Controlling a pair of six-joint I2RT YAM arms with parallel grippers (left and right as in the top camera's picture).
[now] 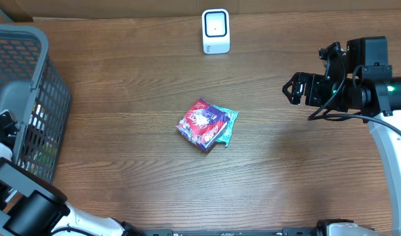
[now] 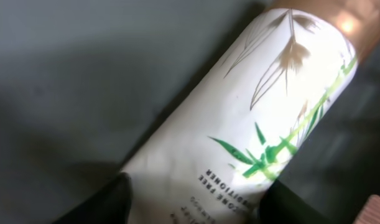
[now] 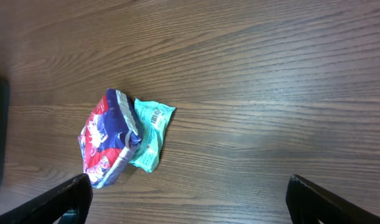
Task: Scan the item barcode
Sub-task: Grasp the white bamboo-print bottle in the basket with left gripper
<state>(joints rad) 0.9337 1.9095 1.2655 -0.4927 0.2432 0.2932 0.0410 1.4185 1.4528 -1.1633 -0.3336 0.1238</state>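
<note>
In the left wrist view a white bottle (image 2: 252,118) with green bamboo print and a copper cap lies slanted inside the grey basket (image 1: 52,92). My left gripper (image 2: 193,208) has a dark finger pressed on each side of the bottle's lower end. This gripper shows partly at the left edge of the overhead view. The white barcode scanner (image 1: 215,31) stands at the table's far edge. My right gripper (image 1: 295,90) hangs open above the table's right side, with bare wood between its fingertips (image 3: 68,198).
A red and blue packet (image 1: 201,123) lies mid-table on top of a teal packet (image 1: 228,124); both also show in the right wrist view, the red one (image 3: 106,140) left of the teal one (image 3: 151,134). The left arm's base (image 1: 23,196) fills the near left corner.
</note>
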